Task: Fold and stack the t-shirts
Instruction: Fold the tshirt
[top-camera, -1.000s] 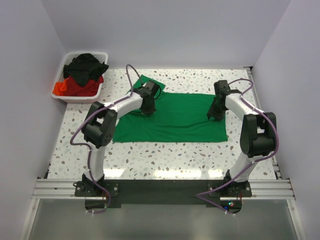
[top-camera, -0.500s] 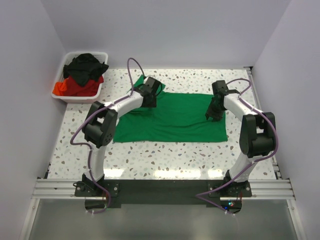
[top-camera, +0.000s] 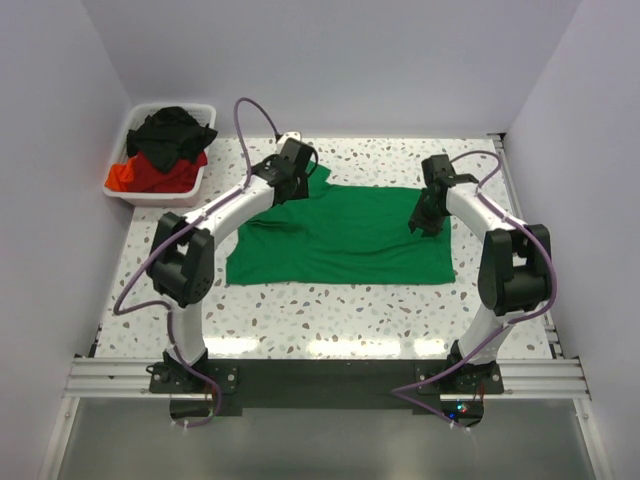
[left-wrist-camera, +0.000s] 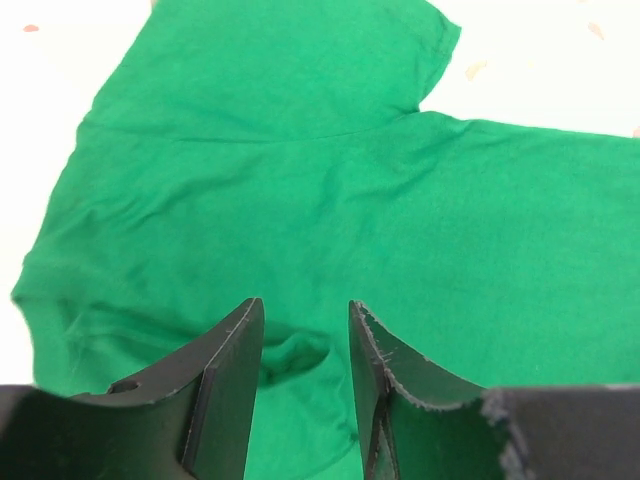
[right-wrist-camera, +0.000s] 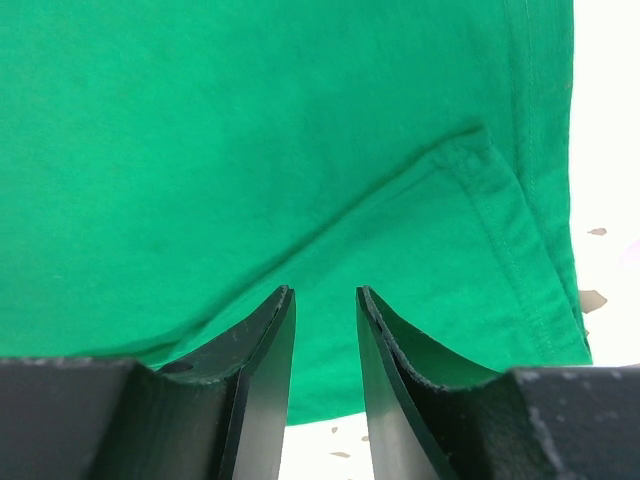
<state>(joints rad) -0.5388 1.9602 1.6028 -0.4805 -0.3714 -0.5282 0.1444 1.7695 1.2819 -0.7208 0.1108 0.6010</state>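
Observation:
A bright green t-shirt (top-camera: 350, 240) lies spread flat on the speckled table, with one short sleeve at its far left corner. My left gripper (top-camera: 293, 190) hovers over that corner. In the left wrist view the left gripper (left-wrist-camera: 305, 320) stands open and empty above a small pucker in the green cloth (left-wrist-camera: 300, 180). My right gripper (top-camera: 424, 222) hangs over the shirt's right part. It too is open (right-wrist-camera: 325, 300), with only green fabric (right-wrist-camera: 250, 130) and a stitched sleeve hem beneath it. A black t-shirt (top-camera: 172, 130) and a red t-shirt (top-camera: 150, 178) are heaped in the bin.
The white plastic bin (top-camera: 150, 195) stands at the far left corner of the table. Bare speckled tabletop (top-camera: 330, 310) runs between the shirt and the metal rail (top-camera: 320, 375) at the near edge. White walls close in the left, back and right sides.
My left gripper has opened, let go of the green cloth and drawn up and back toward the far left. The right gripper has shifted slightly away, still open.

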